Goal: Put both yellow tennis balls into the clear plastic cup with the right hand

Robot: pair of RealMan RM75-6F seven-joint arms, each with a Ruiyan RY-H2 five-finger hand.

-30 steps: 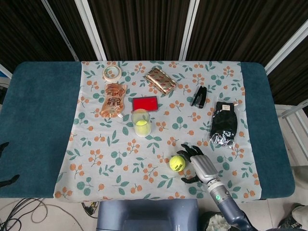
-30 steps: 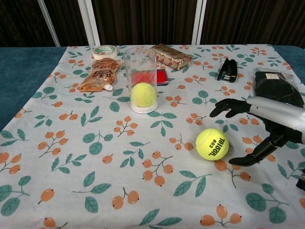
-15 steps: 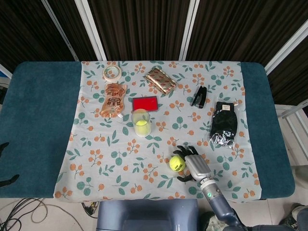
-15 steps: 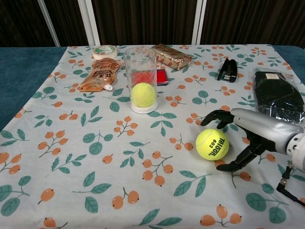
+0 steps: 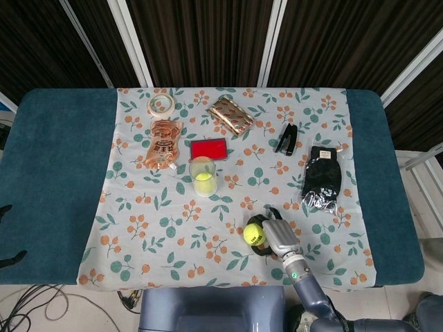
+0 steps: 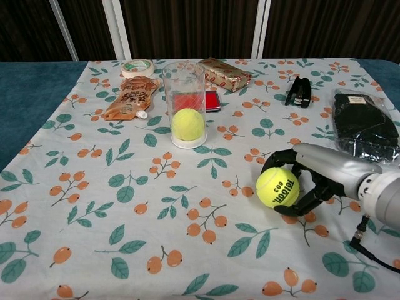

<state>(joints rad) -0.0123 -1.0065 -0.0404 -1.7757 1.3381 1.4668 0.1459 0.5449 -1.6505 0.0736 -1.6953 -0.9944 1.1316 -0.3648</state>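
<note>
A clear plastic cup (image 5: 203,174) (image 6: 184,100) stands upright mid-cloth with one yellow tennis ball (image 6: 188,124) inside at its bottom. The second yellow tennis ball (image 5: 254,234) (image 6: 277,187) is low over the flowered cloth near the front edge. My right hand (image 5: 277,236) (image 6: 325,169) grips it from the right side, fingers curled around its far side and the thumb at its near side. Only two dark tips of my left hand (image 5: 5,209) show at the head view's left edge, apart, holding nothing.
Behind the cup lie a red card (image 5: 209,149), an orange pouch (image 5: 164,144), a tape roll (image 5: 161,105) and a gold packet (image 5: 232,115). A black stapler (image 5: 286,139) and a black bagged item (image 5: 322,176) lie at the right.
My right hand slid left to the loose ball and its fingers closed around it. The ball stayed about where it was. The cup has not moved.
</note>
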